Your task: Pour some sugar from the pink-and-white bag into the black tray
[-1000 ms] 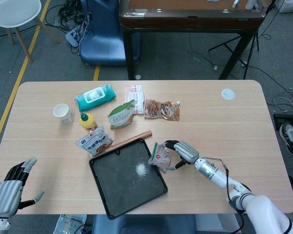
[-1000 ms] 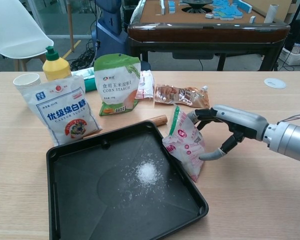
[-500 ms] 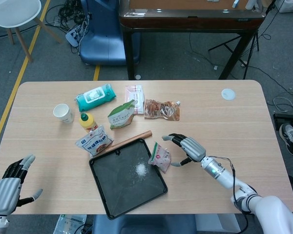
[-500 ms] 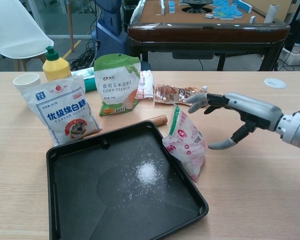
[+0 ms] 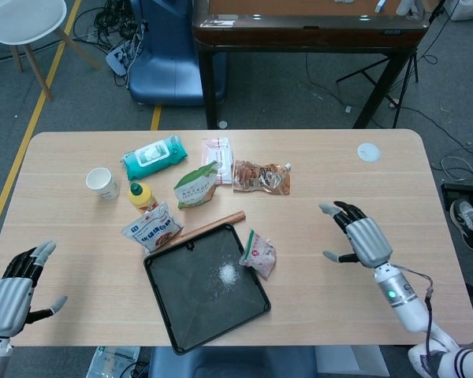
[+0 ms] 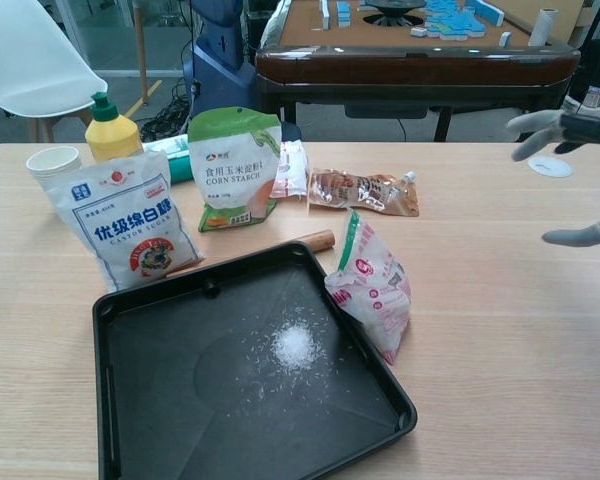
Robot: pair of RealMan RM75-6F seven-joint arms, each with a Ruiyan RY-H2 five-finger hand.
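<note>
Bag [image 5: 258, 253] beside tray [image 5: 191, 313], sugar [image 5: 227, 272] inside

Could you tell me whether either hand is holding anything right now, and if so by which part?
Nothing is held. The right hand is open above the table, apart from the pink-and-white bag; the left hand is open too.

Even, bright overhead light fills both views, and shadows are soft. The black tray [image 6: 160, 400] shows a dull sheen. Focus is sharp apart from the right hand's blurred fingers [image 6: 528, 122]; frame edges bend slightly.
</note>
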